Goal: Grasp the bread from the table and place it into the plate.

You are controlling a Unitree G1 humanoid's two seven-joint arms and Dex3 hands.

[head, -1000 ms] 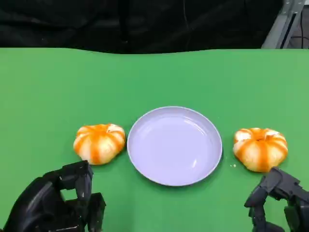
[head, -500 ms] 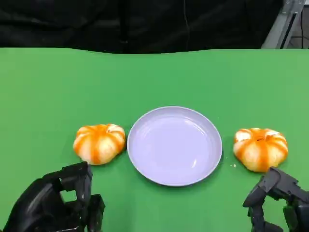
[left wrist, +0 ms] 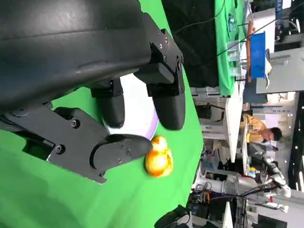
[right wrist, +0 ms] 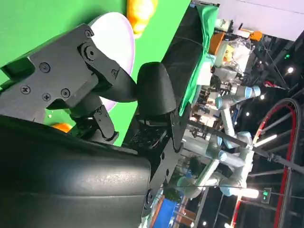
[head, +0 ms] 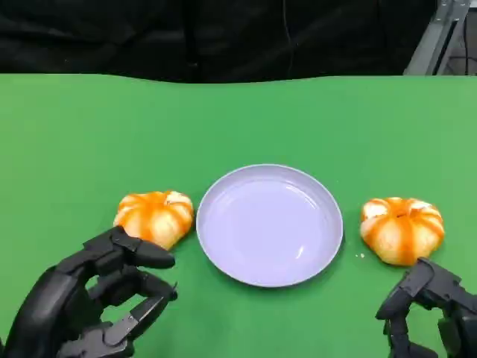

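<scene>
Fingers (head: pixel 141 257) of my left hand (head: pixel 89 302) are spread apart, holding nothing, near the table's front edge, just short of the left bread (head: pixel 153 218). Plate (head: pixel 269 224) sits mid-table between both breads. Right hand (head: pixel 436 313): fingers curled, empty, beside the right bread (head: pixel 402 229).

- No legible text, labels, brands, numbers or signs in any view; background items in wrist views too blurred to read.
</scene>
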